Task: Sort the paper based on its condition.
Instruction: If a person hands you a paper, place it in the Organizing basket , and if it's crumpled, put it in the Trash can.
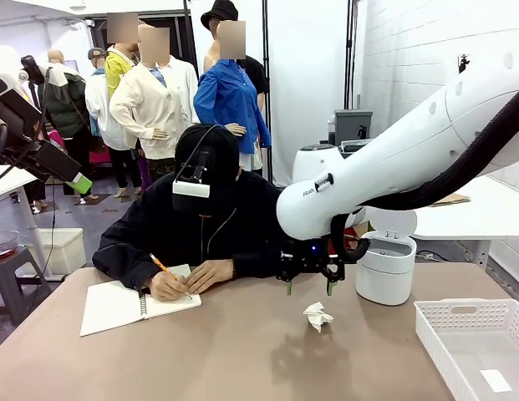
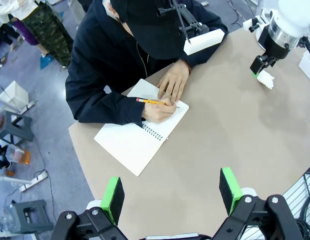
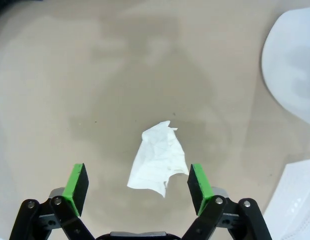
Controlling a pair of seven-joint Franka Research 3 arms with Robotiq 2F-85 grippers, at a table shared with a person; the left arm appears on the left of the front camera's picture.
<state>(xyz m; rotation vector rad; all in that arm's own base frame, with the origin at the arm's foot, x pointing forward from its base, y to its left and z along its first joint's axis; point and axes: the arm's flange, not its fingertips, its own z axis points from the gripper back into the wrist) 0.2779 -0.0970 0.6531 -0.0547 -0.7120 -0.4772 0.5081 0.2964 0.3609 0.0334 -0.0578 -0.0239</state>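
Paper [image 1: 318, 317] to be sorted lies as a small crumpled white wad on the brown table [image 1: 242, 359], right of the middle and apart from everything else. The right tool [image 1: 309, 291] hangs directly above it, pointing down. Its green pads [image 3: 77, 181] are spread wide, one on each side of the wad, with nothing gripped between them and no contact that I can see. I judge this position is chosen so that a straight descent will bring the pads around the wad before they close. The wad is creased and lumpy, so it probably belongs in the round white bin [image 1: 386, 267] just behind it and not in the white basket [image 1: 472, 334] at the table's right edge, where a flat white slip already lies. The left tool [image 2: 171, 190] is raised high over the near side of the table, also released and empty, likely kept there to stay out of the way. On the far side a person's hand [image 1: 167, 286] writes with a pencil [image 1: 163, 267] in a spiral notebook [image 1: 125, 305], well apart from the wad.
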